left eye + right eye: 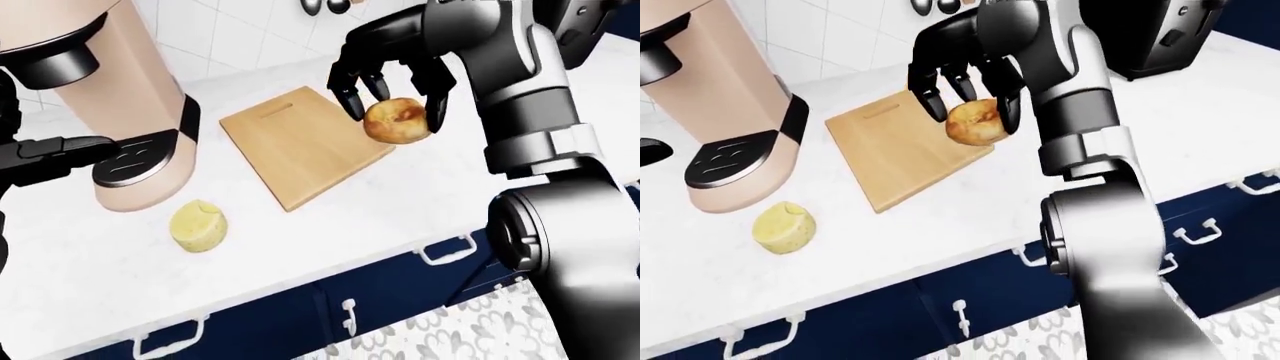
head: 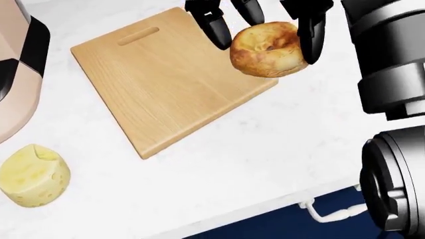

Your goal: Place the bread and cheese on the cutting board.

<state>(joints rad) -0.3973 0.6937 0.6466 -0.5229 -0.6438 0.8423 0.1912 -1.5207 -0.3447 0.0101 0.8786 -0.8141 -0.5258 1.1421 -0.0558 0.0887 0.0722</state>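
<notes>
My right hand [image 2: 265, 30] is shut on the bread [image 2: 268, 48], a browned bagel, and holds it in the air over the right edge of the wooden cutting board [image 2: 159, 79]. The board lies on the white counter with its handle slot toward the top of the head view. The cheese [image 2: 32, 175], a pale yellow wedge-cut round, rests on the counter at the lower left, apart from the board. My left arm [image 1: 45, 157] reaches in from the left in the left-eye view; its black fingers show.
A beige coffee machine [image 1: 120, 112] with a black drip tray stands left of the board. A black appliance [image 1: 1160, 37] sits on the counter at the top right. The counter's edge [image 2: 252, 209] runs below, with navy cabinet drawers [image 1: 420, 285] under it.
</notes>
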